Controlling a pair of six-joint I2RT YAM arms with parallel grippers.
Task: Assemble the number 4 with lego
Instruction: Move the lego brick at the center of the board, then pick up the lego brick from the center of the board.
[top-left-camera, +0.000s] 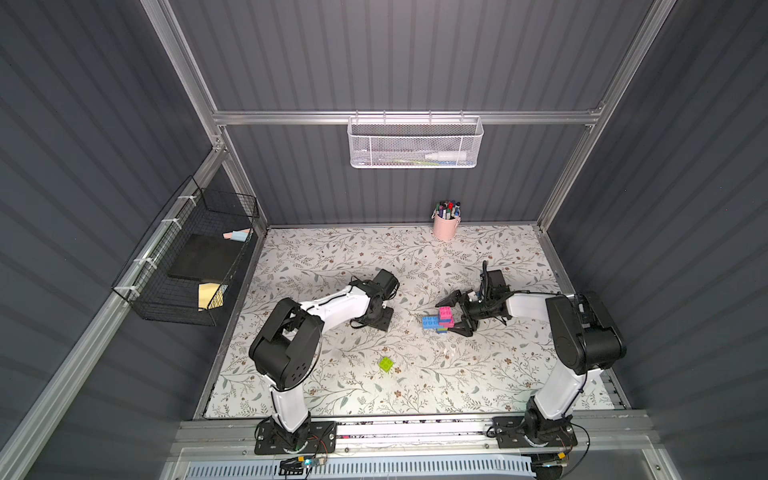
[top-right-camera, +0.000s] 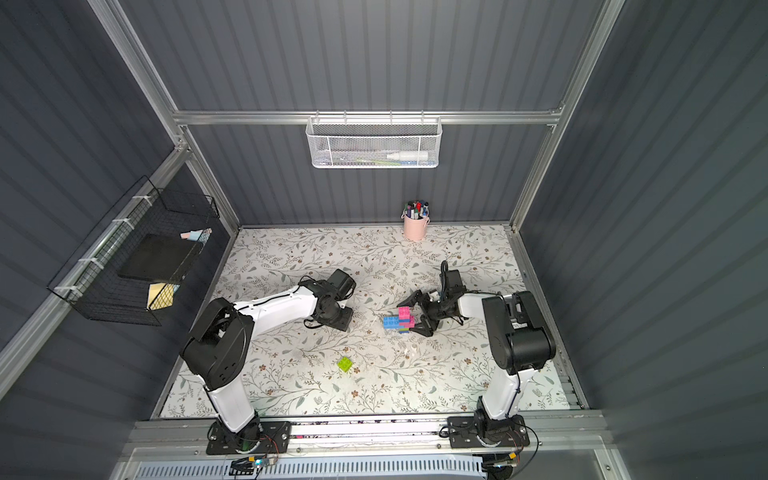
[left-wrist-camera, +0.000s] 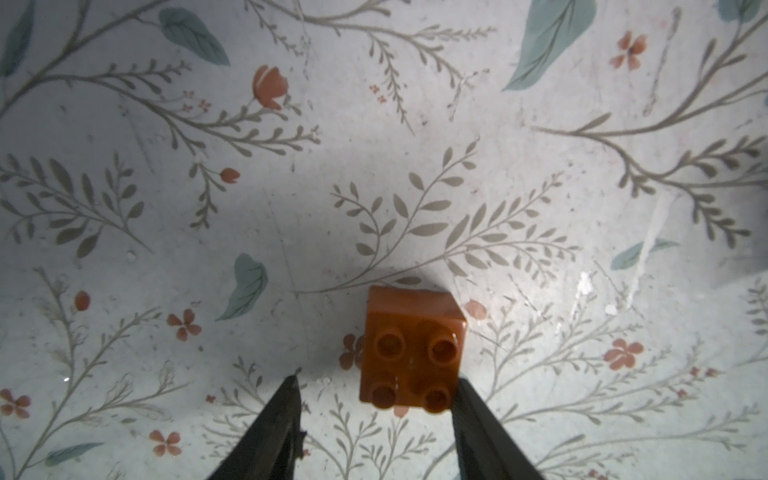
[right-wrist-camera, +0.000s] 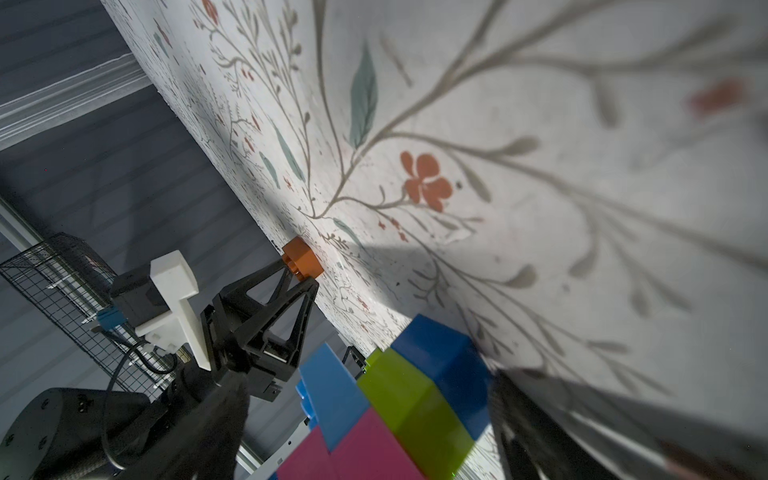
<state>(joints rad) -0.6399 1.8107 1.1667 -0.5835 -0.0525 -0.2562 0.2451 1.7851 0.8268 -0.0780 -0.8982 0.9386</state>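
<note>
L gripper (left-wrist-camera: 377, 379): jaws apart, astride the orange brick (left-wrist-camera: 411, 353) on the mat (left-wrist-camera: 540, 208); one finger (left-wrist-camera: 473, 415) touches its wall, other stands off. R gripper (top-left-camera: 451, 318): jaws wide, astride the number 4 (top-left-camera: 437, 322), at 3 o'clock from the L gripper; no clamp seen. Loose lime brick (top-left-camera: 386, 364) lies at 7 o'clock from the figure. Bricks likely light, stiff, slick: take flat opposite walls, not studs.

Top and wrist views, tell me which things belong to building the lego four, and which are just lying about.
For the job:
- joined bricks, the part-built 4
- loose lime green brick
- orange brick

Just lying about:
- pink cup of marker pens
- white mesh basket on the back wall
- black wire basket on the side wall
</note>
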